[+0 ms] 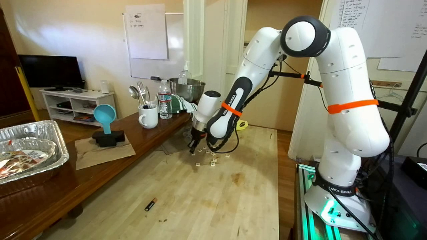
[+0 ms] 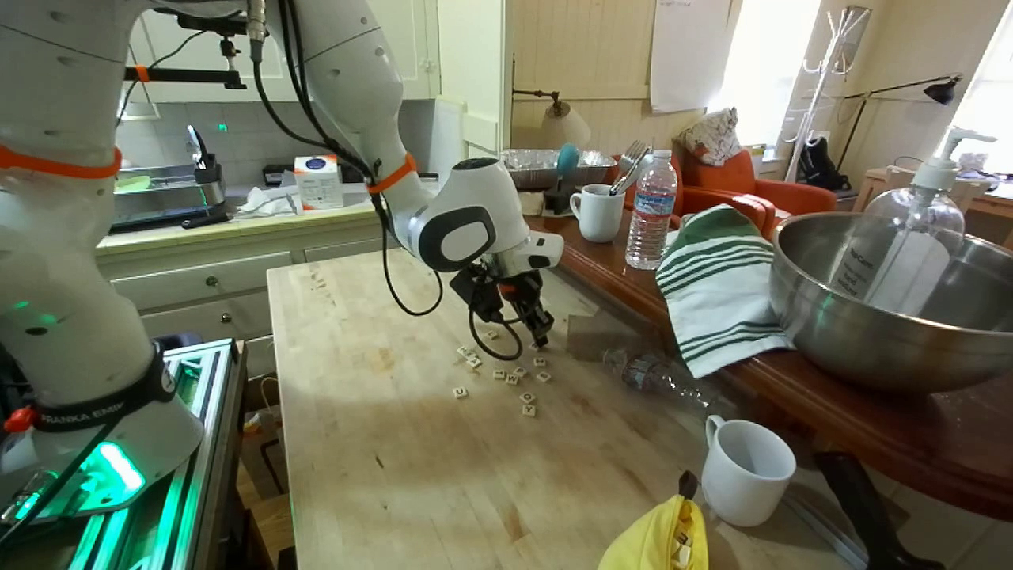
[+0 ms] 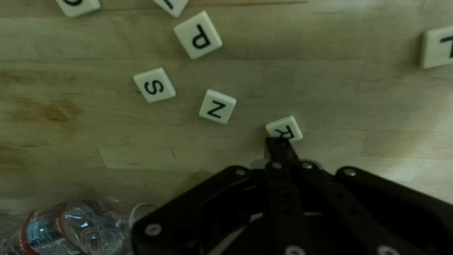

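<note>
My gripper point(image 3: 281, 140) is shut, its fingertips together with nothing between them. In the wrist view the tips cover part of a cream letter tile marked R point(image 3: 287, 126); whether they touch it I cannot tell. Close by lie tiles marked N point(image 3: 217, 106), S point(image 3: 154, 85) and P point(image 3: 198, 34). A further tile point(image 3: 439, 47) is cut off by the right edge. Both exterior views show the gripper point(image 1: 191, 150) pointing down, low over the wooden table, at the edge of a loose scatter of small tiles point(image 2: 528, 410).
A clear plastic bottle point(image 2: 653, 376) lies on its side near the gripper, beside a brown flap point(image 2: 593, 336). The raised dark counter point(image 1: 126, 133) runs along the table. A white mug point(image 2: 748, 475), a yellow pouch point(image 2: 653, 542) and a battery point(image 1: 150, 204) are also on the table.
</note>
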Robot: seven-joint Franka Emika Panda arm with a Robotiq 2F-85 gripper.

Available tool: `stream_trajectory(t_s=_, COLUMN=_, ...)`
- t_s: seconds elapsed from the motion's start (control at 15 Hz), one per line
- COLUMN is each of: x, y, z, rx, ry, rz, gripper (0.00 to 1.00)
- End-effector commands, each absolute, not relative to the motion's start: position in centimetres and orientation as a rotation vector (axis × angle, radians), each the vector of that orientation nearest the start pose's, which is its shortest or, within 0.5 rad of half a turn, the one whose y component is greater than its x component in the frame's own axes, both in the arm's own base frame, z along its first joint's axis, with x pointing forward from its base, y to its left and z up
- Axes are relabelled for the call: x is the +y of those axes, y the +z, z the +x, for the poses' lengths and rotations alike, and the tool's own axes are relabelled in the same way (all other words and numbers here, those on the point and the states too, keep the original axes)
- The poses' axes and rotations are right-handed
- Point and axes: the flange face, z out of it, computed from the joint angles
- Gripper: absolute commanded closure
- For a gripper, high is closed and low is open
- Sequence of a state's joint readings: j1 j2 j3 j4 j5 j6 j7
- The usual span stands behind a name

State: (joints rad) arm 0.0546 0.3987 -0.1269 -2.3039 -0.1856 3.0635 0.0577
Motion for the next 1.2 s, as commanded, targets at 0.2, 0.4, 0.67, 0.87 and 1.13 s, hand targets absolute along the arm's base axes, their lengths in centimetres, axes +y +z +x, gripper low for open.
stream_trajectory(t_s=0.2, x=-2.8, y=19.1, z=49.6, rx=-0.133, ry=-0.364, rz=-3.213, gripper=1.00)
stream_trajectory(t_s=0.4, x=-3.2, y=19.0, z=47.7, rx=-0.125, ry=-0.323, rz=-3.213, gripper=1.00)
stream_trajectory(t_s=0.67, x=-3.9, y=19.1, z=46.1, rx=-0.102, ry=-0.293, rz=-3.226, gripper=1.00)
stream_trajectory(t_s=0.87, x=-4.4, y=19.1, z=45.3, rx=-0.083, ry=-0.279, rz=-3.236, gripper=1.00)
stream_trajectory(t_s=1.13, x=-4.3, y=18.9, z=44.7, rx=-0.062, ry=-0.247, rz=-3.230, gripper=1.00)
